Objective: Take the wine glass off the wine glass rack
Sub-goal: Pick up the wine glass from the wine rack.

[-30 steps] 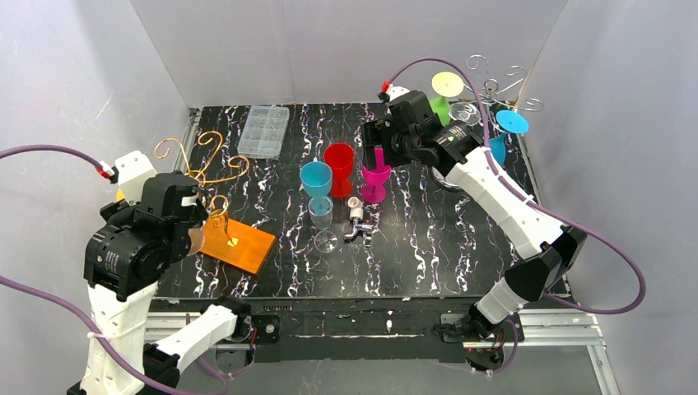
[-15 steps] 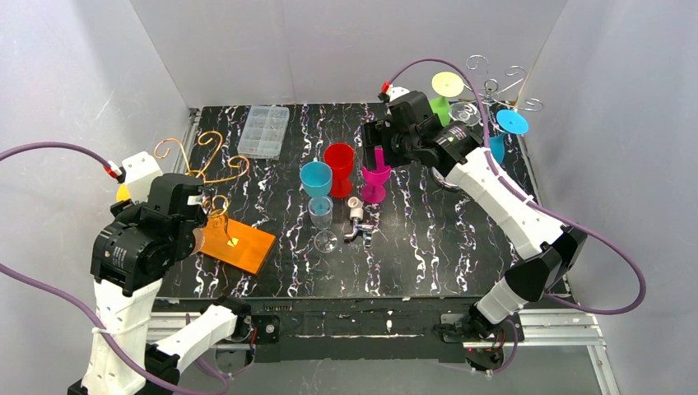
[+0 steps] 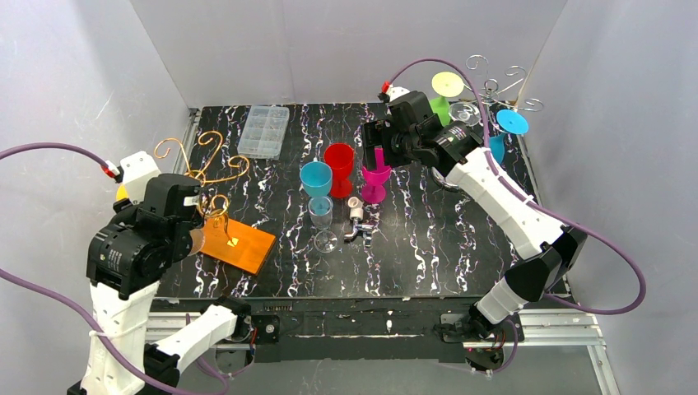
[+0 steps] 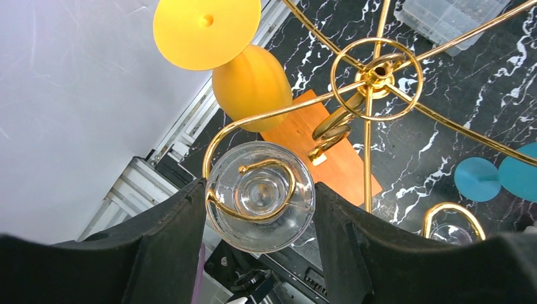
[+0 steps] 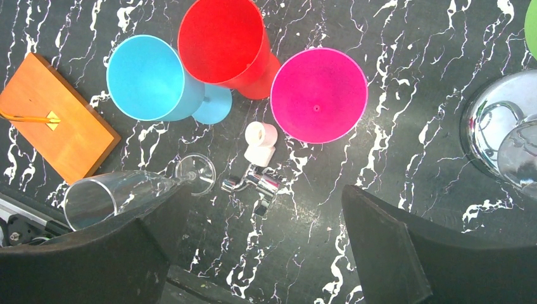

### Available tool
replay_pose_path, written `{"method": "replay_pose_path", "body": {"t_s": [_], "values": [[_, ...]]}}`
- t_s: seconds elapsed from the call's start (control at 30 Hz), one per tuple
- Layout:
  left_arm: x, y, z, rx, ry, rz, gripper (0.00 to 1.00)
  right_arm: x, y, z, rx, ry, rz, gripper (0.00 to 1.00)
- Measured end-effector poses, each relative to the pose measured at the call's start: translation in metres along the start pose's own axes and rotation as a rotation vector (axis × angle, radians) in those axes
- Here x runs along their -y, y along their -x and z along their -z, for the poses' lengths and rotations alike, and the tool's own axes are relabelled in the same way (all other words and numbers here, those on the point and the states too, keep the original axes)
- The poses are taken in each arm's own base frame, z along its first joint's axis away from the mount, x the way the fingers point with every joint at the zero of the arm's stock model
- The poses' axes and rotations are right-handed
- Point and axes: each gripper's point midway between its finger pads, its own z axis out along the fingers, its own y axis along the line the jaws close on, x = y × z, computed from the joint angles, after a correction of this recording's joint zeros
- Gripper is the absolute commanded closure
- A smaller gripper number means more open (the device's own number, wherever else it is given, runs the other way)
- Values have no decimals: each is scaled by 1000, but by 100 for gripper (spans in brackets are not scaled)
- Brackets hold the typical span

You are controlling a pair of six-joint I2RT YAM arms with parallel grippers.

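- Left end effector: partly open. Its black fingers stand on either side of the clear wine glass. Firm contact cannot be confirmed.
- The clear wine glass hangs upside down from a curled hook of the gold wire rack, at the near left of the table.
- Risk: the hook encircles the stem. Pulling before the stem slides out of the curl would likely snag the foot and tip or drag the gold wire rack.
- Risk: smooth glass may slip in a light grip.
- Risk: the yellow plastic wine glass hangs just beside. A sideways swing could strike it.
- Right end effector: wide open, empty, above the pink plastic cup.
- No legible brands, labels or writing.
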Motion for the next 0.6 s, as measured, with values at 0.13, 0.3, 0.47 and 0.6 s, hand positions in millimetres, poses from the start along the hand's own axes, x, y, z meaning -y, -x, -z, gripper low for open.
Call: {"method": "replay_pose_path", "body": {"t_s": [0.13, 0.3, 0.47, 0.6], "values": [[3, 5, 4, 3, -24, 12, 59, 0, 0, 0, 0, 0, 0, 2], [4, 14, 9, 16, -49, 29, 65, 0, 0, 0, 0, 0, 0, 2], [1, 16, 9, 27, -36, 27, 66, 0, 0, 0, -1, 1, 0, 2], [-4, 17, 7, 41, -3, 20, 66, 0, 0, 0, -1, 3, 0, 2]]}}
